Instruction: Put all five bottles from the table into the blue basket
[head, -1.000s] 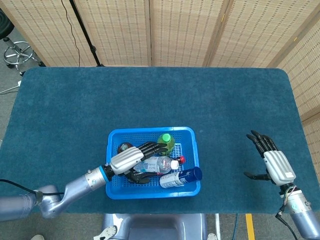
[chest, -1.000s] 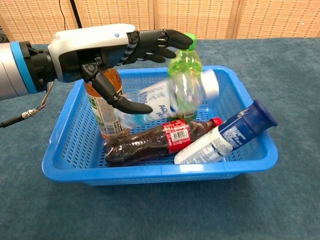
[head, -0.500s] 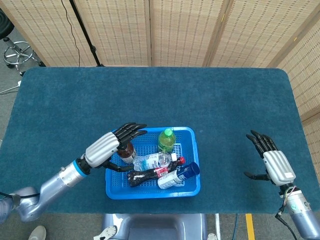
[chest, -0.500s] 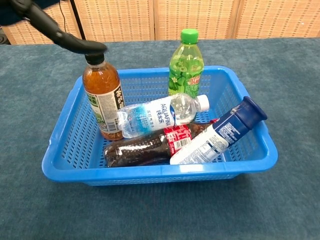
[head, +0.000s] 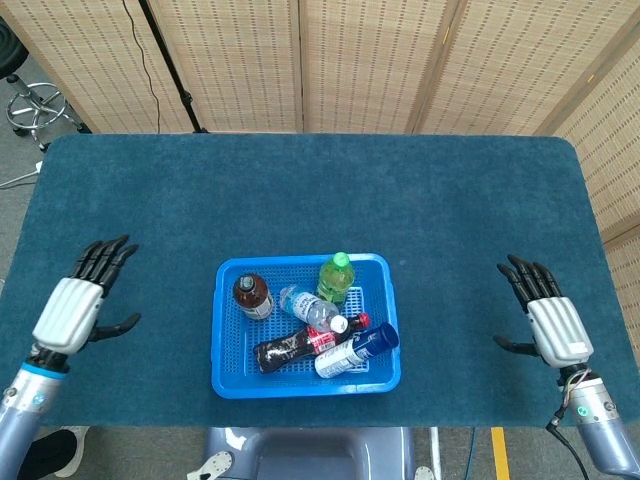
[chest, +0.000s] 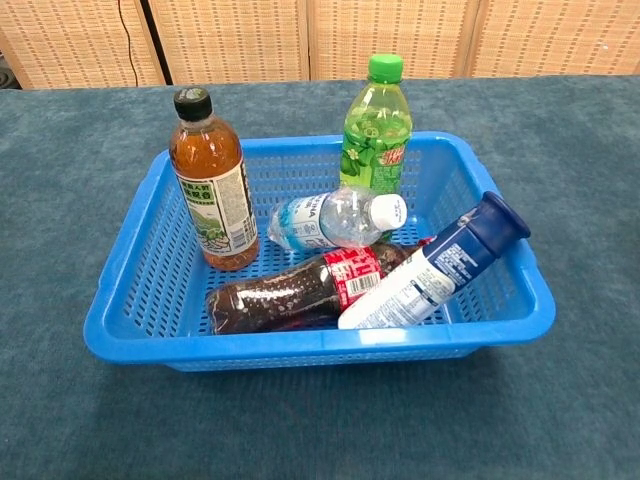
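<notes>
The blue basket (head: 225, 372) (chest: 140, 262) stands at the table's front centre with several bottles inside. A brown tea bottle (head: 252, 297) (chest: 210, 185) and a green bottle (head: 335, 277) (chest: 377, 125) stand upright. A clear water bottle (head: 310, 309) (chest: 335, 219), a dark cola bottle (head: 290, 349) (chest: 300, 292) and a blue-capped white bottle (head: 355, 351) (chest: 435, 265) lie on their sides. My left hand (head: 77, 307) hovers open far left of the basket, holding nothing. At the far right my right hand (head: 548, 322) is open and empty too. Neither hand shows in the chest view.
Blue cloth covers the table (head: 320, 190). Woven folding screens (head: 370, 60) stand behind its far edge, and a stool (head: 35, 105) sits on the floor at the back left.
My left hand has let go of the water bottle and drawn back out of the basket to the far left. The water bottle settled lower across the cola bottle. The right hand barely moved.
</notes>
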